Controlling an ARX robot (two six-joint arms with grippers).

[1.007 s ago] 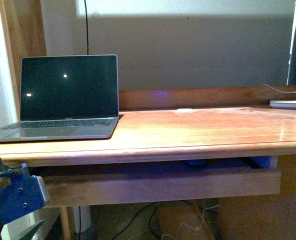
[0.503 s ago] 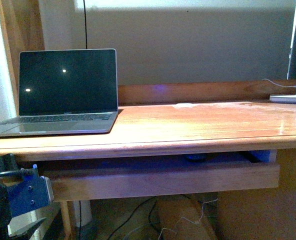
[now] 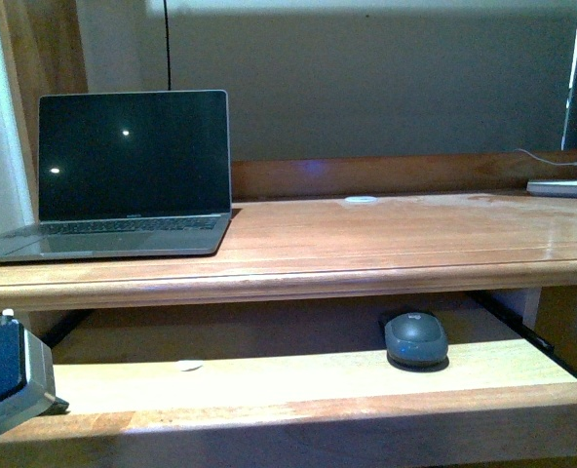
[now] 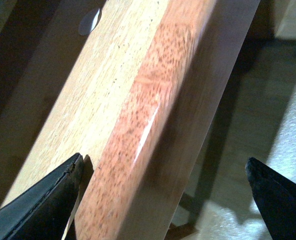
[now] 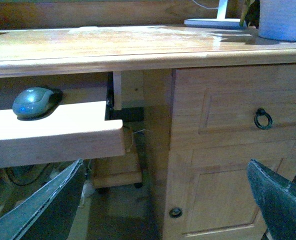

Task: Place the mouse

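Note:
The dark grey mouse (image 3: pixel 415 338) lies on the pulled-out wooden tray (image 3: pixel 298 380) under the desk top, right of middle. It also shows in the right wrist view (image 5: pixel 33 101), near the tray's right end. My left gripper (image 4: pixel 163 165) is open, its jaws on either side of the tray's front edge (image 4: pixel 138 150) without closing on it. Part of my left arm (image 3: pixel 6 380) shows at the tray's left end. My right gripper (image 5: pixel 165 165) is open and empty, low in front of the desk's cabinet, to the right of the tray and apart from the mouse.
An open laptop (image 3: pixel 123 175) stands on the desk top (image 3: pixel 386 239) at the left. A small white disc (image 3: pixel 361 200) lies at the back and a white lamp base (image 3: pixel 566 187) at the far right. Another small white disc (image 3: pixel 189 366) lies on the tray. The cabinet has a ring handle (image 5: pixel 263 118).
The tray has slid out from under the desk toward me, uncovering the mouse. My left arm has moved lower and toward me along with the tray's front edge.

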